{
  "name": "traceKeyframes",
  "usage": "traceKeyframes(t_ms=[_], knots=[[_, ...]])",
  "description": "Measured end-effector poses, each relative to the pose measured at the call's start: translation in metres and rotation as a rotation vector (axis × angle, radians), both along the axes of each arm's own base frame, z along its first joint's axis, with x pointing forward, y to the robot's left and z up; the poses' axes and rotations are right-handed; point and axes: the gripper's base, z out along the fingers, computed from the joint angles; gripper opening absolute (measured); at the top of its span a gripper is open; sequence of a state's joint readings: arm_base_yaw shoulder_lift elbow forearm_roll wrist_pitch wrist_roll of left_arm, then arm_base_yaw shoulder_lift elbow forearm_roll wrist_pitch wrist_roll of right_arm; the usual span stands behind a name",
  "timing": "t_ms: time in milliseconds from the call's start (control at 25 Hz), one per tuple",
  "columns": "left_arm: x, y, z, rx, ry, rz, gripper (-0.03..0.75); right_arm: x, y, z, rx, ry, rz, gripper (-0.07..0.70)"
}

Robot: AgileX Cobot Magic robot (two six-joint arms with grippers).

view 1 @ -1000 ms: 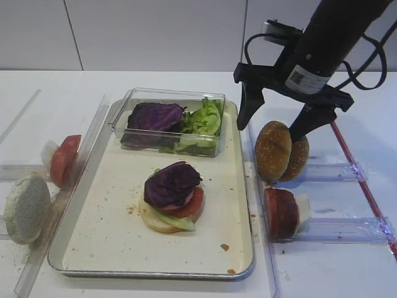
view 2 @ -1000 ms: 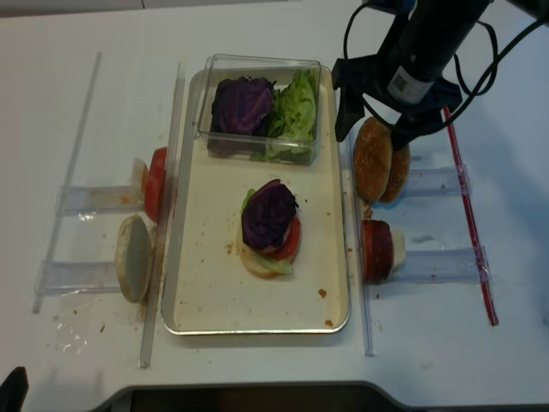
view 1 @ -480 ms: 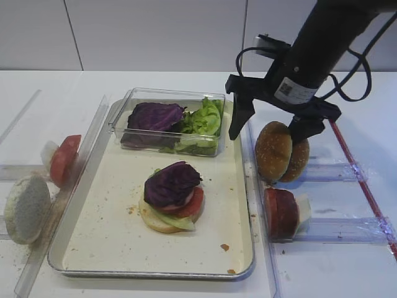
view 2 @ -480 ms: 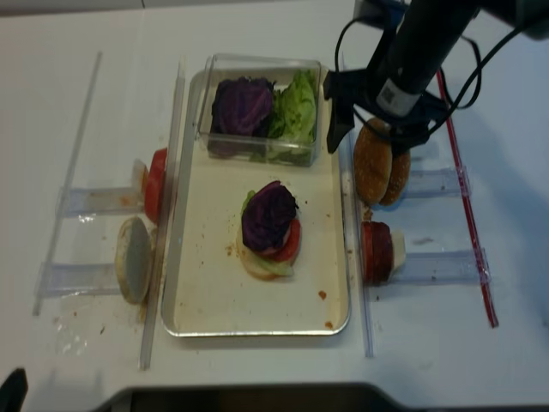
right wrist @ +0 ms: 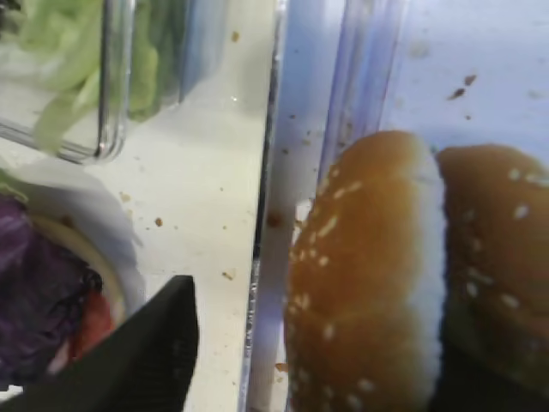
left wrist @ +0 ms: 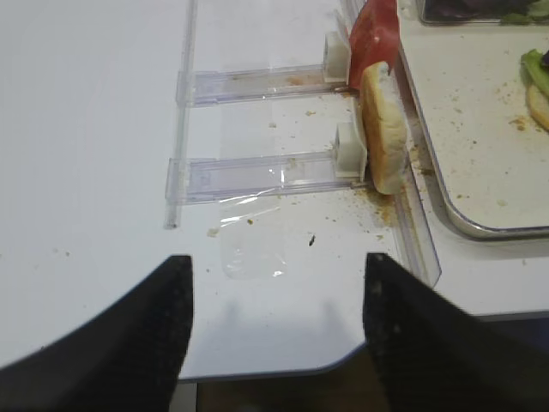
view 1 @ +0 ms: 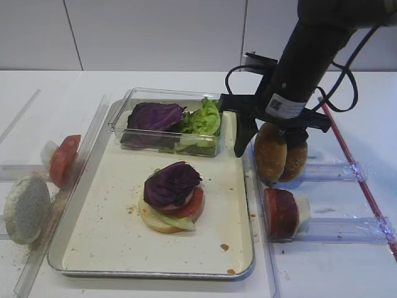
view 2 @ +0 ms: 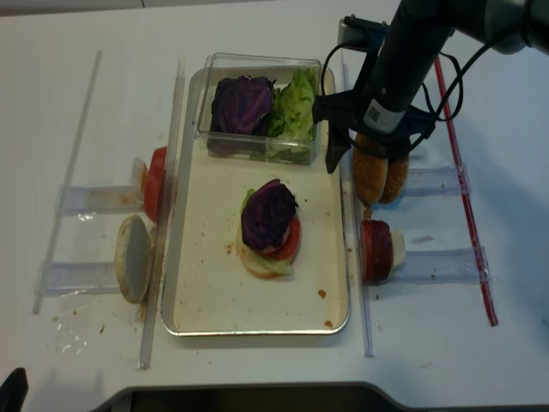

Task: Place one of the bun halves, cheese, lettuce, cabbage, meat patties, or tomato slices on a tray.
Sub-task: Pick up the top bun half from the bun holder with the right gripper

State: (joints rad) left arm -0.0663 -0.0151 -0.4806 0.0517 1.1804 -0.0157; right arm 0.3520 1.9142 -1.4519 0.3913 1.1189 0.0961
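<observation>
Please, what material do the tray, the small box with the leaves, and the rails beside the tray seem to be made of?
The tray: probably metal, with a matte cream surface; its raised rim shines silvery. The small box: clear, glossy plastic, most likely, since the cabbage and lettuce show through its walls. The rails: transparent plastic, perhaps acrylic; the white table shows through them and their edges catch light.

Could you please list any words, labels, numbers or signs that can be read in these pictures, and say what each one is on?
White sticker on the right arm, just above the right tool: it carries a square code pattern and a line of small print, both too small and blurred to read.
No other text, brand, number or sign shows on the tray, the clear box or the food.
</observation>
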Motion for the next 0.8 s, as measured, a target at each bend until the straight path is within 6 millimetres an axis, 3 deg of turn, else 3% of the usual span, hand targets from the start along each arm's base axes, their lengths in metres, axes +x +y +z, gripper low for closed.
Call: traceKeyframes(t_ms=[320, 800], knots=[[0.0, 0.0, 0.0, 0.0, 0.0, 0.0, 0.413, -0.002, -0.002, -0.002, -0.026, 0.022, 0.016, 0.197], [0.0, 0.0, 0.0, 0.0, 0.0, 0.0, 0.413, 0.0, 0.0, 0.009, -0.021, 0.035, 0.037, 0.155]])
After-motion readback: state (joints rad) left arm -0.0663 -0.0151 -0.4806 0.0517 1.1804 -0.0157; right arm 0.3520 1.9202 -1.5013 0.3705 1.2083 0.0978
